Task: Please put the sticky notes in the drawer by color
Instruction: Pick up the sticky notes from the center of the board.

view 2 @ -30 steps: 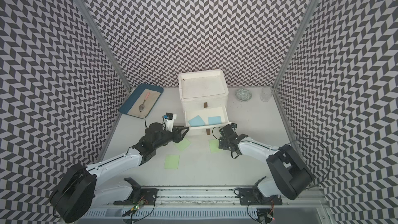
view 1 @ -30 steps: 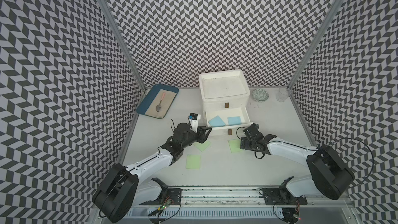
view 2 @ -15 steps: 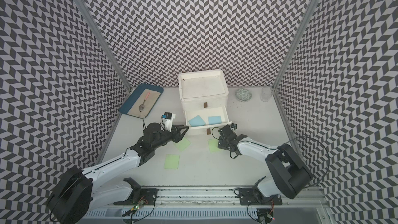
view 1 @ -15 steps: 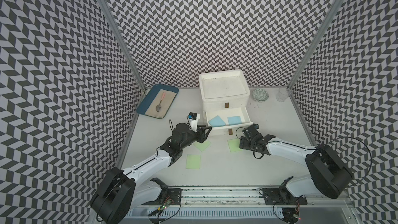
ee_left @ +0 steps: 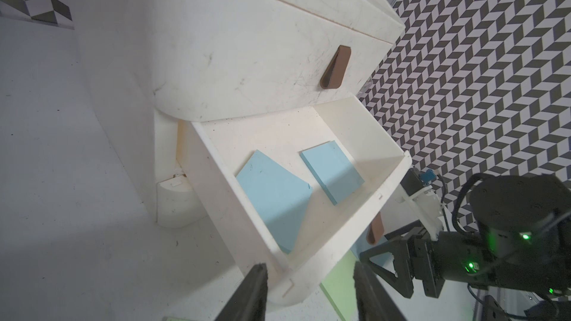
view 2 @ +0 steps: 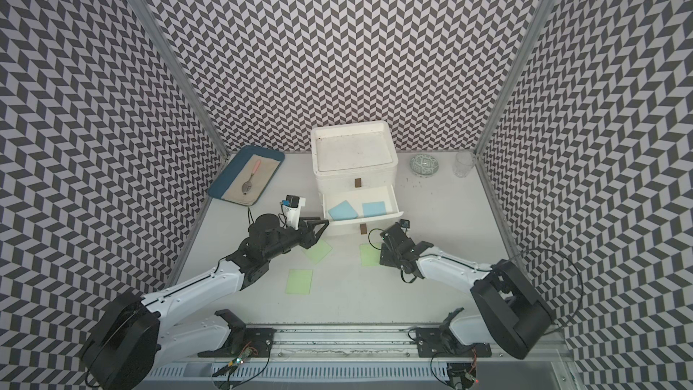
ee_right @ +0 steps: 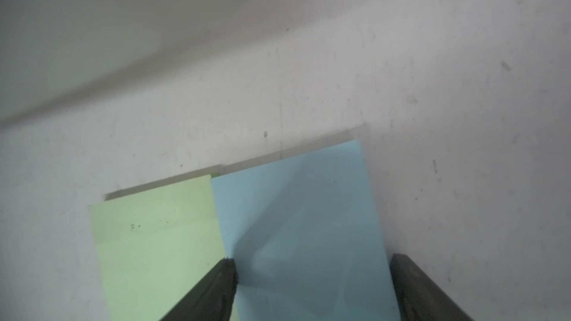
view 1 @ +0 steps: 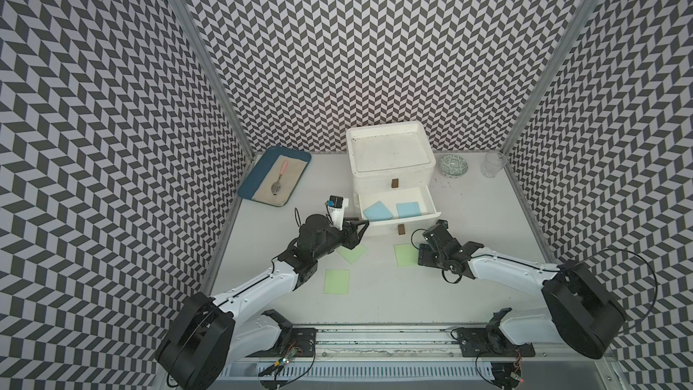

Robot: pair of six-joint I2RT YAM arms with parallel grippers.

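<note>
Just below centre in both top views, the open drawer (view 1: 401, 220) is holding two blue sticky notes (view 1: 377, 211), while three green sticky notes (view 1: 336, 282) are lying on the table (view 1: 487, 219) in front of it. The right claw (ee_right: 312, 259) is straddling a third blue note (ee_right: 296, 205), its fingers wide. The left claw (ee_left: 309, 267) is hovering half-spread and empty at the drawer's corner.

White links (view 1: 258, 288), black joints (view 1: 313, 240), black left hand (view 1: 362, 228), right hand (view 1: 419, 256).
</note>
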